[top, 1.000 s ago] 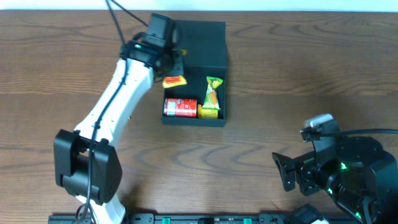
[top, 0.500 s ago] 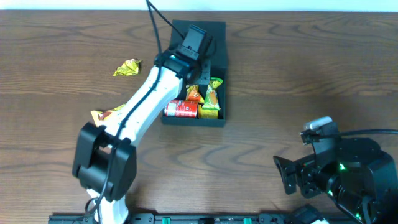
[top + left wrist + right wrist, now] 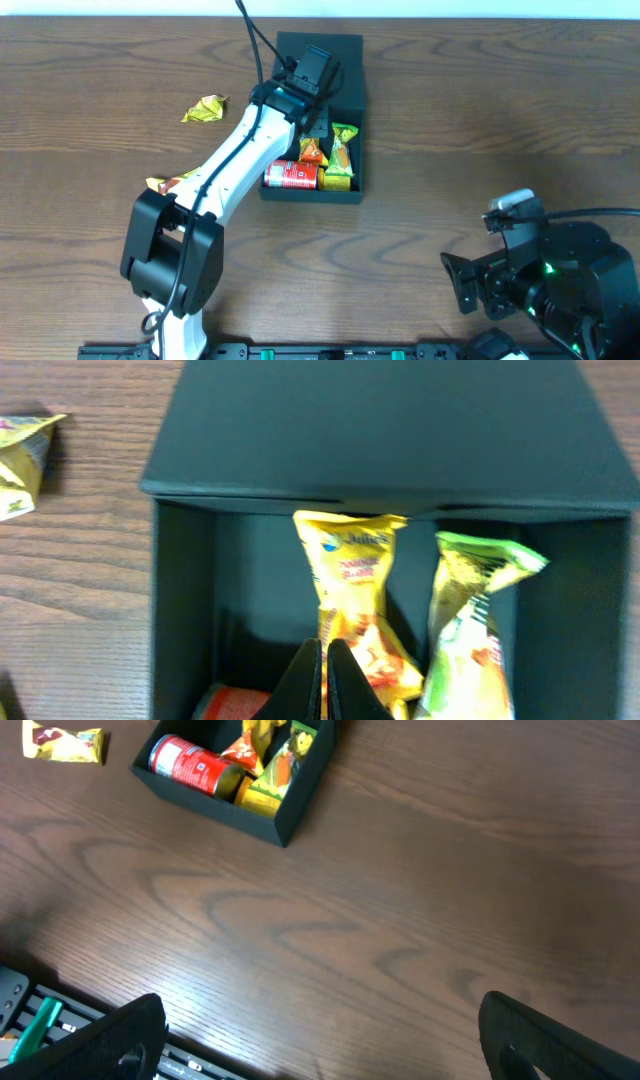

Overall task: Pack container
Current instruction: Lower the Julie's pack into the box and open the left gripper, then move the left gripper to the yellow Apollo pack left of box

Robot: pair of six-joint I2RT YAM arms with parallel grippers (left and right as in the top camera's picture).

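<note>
Your matte teal-black square box (image 3: pixel 311 195) sits far-centre on the wooden bench (image 3: pixel 500 120), flap lid (image 3: pixel 350 60) open on its far side, directly beneath your left jaws, pressed together on nothing, while your right jaws stand wide apart, well away at near right.

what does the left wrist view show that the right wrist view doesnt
Only the left wrist view: the open flap lid of the container, the left gripper shut over the yellow packet, and a loose wrapper beside the lid.
Only the right wrist view: the right gripper open wide and a broad stretch of table.
Both: the container holding the red can, yellow packet and green packet.
</note>
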